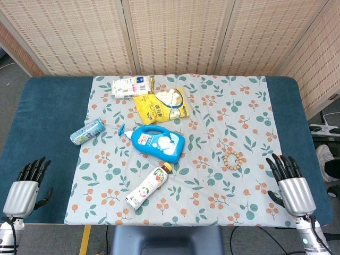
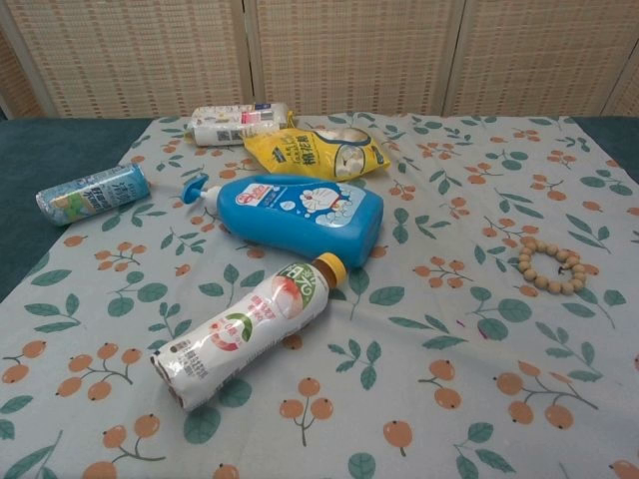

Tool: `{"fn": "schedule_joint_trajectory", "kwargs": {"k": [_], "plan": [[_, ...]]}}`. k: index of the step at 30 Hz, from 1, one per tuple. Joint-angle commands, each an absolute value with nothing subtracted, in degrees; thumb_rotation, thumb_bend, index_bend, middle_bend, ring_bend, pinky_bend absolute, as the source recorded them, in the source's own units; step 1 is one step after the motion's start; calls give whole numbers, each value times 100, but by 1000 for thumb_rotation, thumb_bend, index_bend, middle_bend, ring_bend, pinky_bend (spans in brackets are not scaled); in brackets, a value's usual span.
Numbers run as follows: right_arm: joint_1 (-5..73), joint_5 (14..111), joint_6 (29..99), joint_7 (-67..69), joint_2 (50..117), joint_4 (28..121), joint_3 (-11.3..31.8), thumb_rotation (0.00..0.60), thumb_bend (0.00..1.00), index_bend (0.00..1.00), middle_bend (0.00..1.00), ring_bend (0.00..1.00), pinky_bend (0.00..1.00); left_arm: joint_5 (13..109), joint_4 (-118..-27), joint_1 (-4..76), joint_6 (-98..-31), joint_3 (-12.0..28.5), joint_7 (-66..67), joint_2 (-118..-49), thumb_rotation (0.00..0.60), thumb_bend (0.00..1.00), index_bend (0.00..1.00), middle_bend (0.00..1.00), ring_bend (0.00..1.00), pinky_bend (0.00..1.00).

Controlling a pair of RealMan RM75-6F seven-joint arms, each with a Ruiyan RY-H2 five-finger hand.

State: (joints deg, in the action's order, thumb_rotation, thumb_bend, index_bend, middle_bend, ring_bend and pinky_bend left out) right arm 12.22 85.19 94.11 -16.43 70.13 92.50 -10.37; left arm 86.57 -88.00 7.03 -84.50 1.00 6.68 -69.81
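Note:
My left hand [image 1: 26, 186] hovers over the table's near left corner, fingers apart and holding nothing. At the near right edge my right hand [image 1: 291, 183] is likewise spread and empty; the chest view shows neither hand. Lying on the floral cloth [image 1: 249, 122] are a blue detergent bottle [image 1: 158, 141] [image 2: 296, 211], a white drink bottle with a yellow cap [image 1: 148, 186] [image 2: 245, 328], a yellow snack bag [image 1: 161, 105] [image 2: 318, 150], a small can [image 1: 86, 132] [image 2: 92, 193], a white packet [image 1: 130, 86] [image 2: 237, 123] and a bead bracelet [image 1: 233, 159] [image 2: 551, 265]. The bracelet is nearest my right hand.
The cloth covers the middle of a dark blue table [image 1: 50, 117], leaving bare strips on both sides. Woven screens [image 1: 175, 32] stand behind the table. Cables and a shoe lie on the floor at the far right [image 1: 326, 138].

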Motion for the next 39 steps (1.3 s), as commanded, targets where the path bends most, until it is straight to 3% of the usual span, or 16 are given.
{"fn": "schedule_joint_trajectory", "kwargs": {"k": [1,7,12,17,26,39], "plan": [[1179,8626,9320,-1701,7020,9253,-985,600,99,0,0,0,0,8630,-8795,691,-8459,117,630,-6975,600,427,0,0,0,96],[1339,8867,8876,-1772,7299,8837,-774,600,123,6,27,0,0,8606,-8816,685,-8423,123,524,-6922,600,429,0,0,0,98],[1841,8869,8055,-1777,7612,8125,-453,600,184,210,249,0,7,8608,-8825,696,-8377,117,501,-6914,600,431,0,0,0,99],[2290,8761,7124,-1604,7966,7371,-292,600,221,329,331,33,28,8586,-8827,706,-8326,115,536,-6924,600,431,0,0,0,100],[2595,8793,6576,-1385,8602,6370,-175,600,232,378,380,93,55,8523,-8813,722,-8258,137,562,-6937,600,431,0,0,0,102],[2833,8817,6100,-1494,8990,5842,-157,600,245,454,406,131,69,8468,-8793,746,-8176,152,543,-6932,600,433,0,0,0,102]]}}
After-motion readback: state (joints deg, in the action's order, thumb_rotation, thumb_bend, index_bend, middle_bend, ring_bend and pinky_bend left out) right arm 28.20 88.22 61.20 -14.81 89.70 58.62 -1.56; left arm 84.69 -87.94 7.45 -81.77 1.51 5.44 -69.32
